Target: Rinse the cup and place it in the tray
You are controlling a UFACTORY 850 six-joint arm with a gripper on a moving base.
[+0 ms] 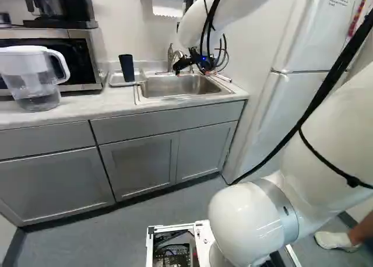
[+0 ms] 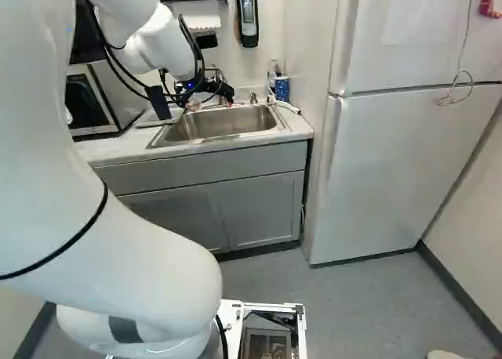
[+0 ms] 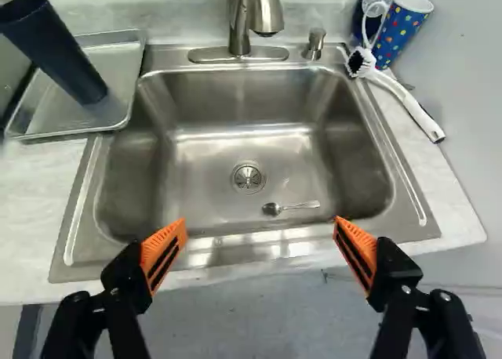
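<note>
Your claw [image 1: 195, 64] is released above the sink [image 3: 188, 100], and the dark cup [image 3: 59, 53] is standing in the tray [image 3: 118, 69]!
Fingers wide apart; below, a spoon [image 3: 290, 207] lies near the drain [image 3: 249, 178]. Your tray sits left, the faucet [image 3: 263, 14] far, a spotted cup [image 3: 400, 30] and brush [image 3: 404, 104] right.

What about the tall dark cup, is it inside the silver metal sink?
No, the cup stands on the silver rectangular tray beside the sink.
</note>
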